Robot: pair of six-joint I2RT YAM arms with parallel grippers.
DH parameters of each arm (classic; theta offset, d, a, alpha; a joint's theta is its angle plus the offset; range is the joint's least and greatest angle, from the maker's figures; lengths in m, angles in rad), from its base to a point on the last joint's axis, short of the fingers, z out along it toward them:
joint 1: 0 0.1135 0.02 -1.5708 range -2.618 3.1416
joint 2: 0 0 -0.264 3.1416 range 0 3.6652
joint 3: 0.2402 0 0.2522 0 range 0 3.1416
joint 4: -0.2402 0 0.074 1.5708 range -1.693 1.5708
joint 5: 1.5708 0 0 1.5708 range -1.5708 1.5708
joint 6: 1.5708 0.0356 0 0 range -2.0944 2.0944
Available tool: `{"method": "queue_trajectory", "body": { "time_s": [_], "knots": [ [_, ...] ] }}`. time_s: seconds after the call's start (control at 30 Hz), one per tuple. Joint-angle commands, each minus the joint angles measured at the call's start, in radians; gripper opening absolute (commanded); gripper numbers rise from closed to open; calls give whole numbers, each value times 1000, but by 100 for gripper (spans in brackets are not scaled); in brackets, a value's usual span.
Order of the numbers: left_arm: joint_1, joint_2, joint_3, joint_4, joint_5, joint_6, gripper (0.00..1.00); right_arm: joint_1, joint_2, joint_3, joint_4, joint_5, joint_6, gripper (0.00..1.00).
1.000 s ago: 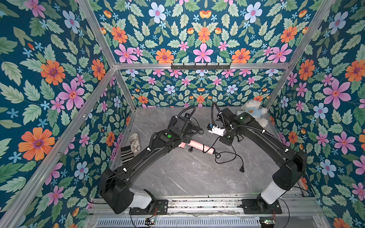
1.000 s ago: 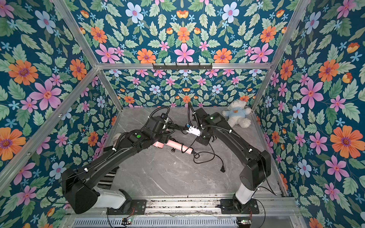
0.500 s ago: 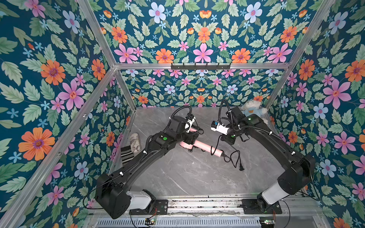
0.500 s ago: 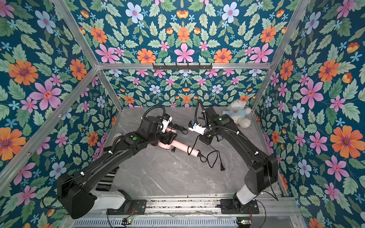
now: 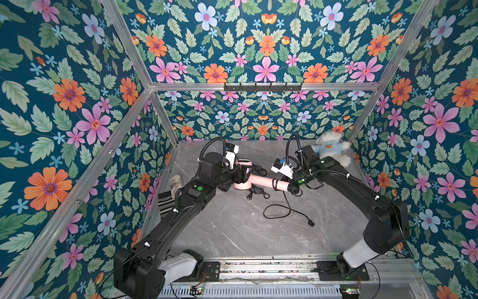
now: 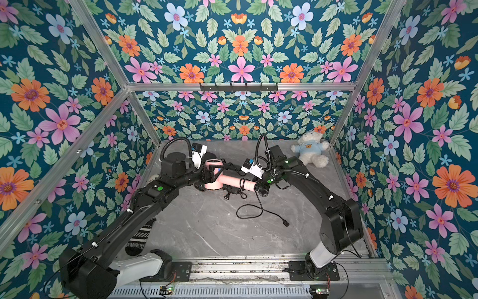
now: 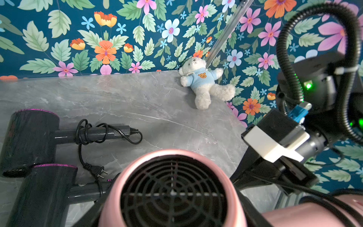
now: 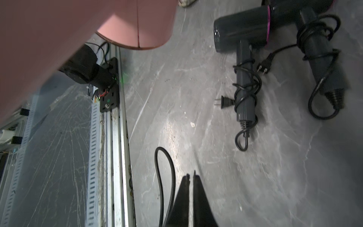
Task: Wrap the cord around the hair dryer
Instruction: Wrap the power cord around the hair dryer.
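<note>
Item: dryer (image 5: 258, 180), mid-table (image 5: 245, 240), left gripper (image 5: 243, 174) clamped on its head, right gripper (image 8: 190, 176) apparently pinched shut on the cord (image 5: 278, 207) by the handle end; watch your slack, since a snagged plug (image 5: 311, 224) could loosen the turns.

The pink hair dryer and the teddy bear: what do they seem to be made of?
The pink hair dryer is probably moulded plastic, smooth with a soft satin sheen; its black grille looks like plastic too. The teddy bear is plush fabric: fuzzy white pile, with a light blue knit-looking top.
</note>
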Motion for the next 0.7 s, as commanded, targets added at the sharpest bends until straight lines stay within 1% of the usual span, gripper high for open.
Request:
{"method": "queue_trajectory", "body": {
  "time_s": [0.0,0.1,0.17,0.2,0.27,0.33,0.47,0.53,0.67],
  "knots": [
    [2,-16,42,129,-86,-187,0,-8,-20,-64,248,-51,169,8],
    [-1,-42,26,109,-269,-239,0,-21,-41,-126,392,-73,316,15],
    [0,-69,-9,152,-337,-274,0,-28,-54,-173,491,-80,414,22],
    [0,-79,-26,177,-357,-294,0,-29,-57,-192,534,-80,457,27],
    [0,-89,-51,218,-384,-334,0,-29,-58,-214,585,-85,517,32],
    [0,-93,-59,239,-404,-359,0,-29,-58,-231,616,-69,548,33],
    [0,-87,-16,213,-417,-355,0,-31,-55,-253,610,-18,545,36],
    [0,-86,11,190,-411,-342,0,-37,-53,-266,601,-13,538,37],
    [0,-74,50,161,-361,-331,0,-65,-46,-295,616,-45,531,47]
  ]
}}
